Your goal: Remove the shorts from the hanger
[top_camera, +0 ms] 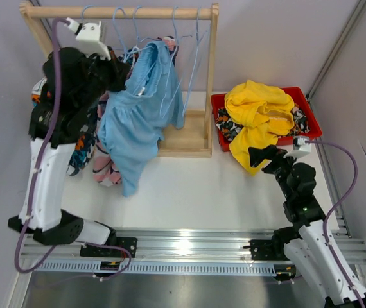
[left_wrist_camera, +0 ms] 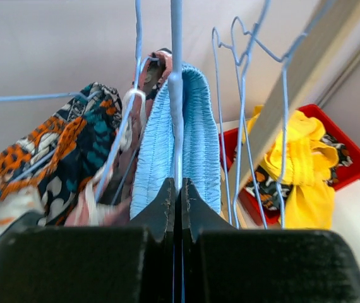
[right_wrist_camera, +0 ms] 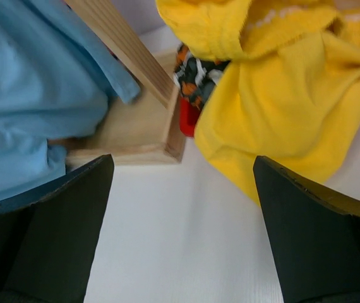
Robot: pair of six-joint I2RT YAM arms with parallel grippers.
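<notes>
Light blue shorts (top_camera: 141, 115): plain soft cloth, hung on a blue wire hanger (left_wrist_camera: 176, 38) from the wooden rack (top_camera: 119, 11), upper left of the top view. Ribbed elastic waistband bunched over the wire; legs drop in loose folds. My left fingers (left_wrist_camera: 169, 199) are clenched tight on that hanger's wire, low centre of the wrist view, the waistband just above them. Left of it, patchwork shorts (left_wrist_camera: 60, 151) in teal, orange and white. Pink shorts (top_camera: 106, 168) with dark marks hang low beside the blue. Right of frame, yellow shorts (top_camera: 260, 112) are heaped in the red tray (top_camera: 298, 95), spilling over its near rim onto the counter (top_camera: 196, 186); blotched shorts (top_camera: 225, 125) underneath. My right fingers (top_camera: 260, 157) are spread wide, grasping nothing, just beside the yellow cloth.
</notes>
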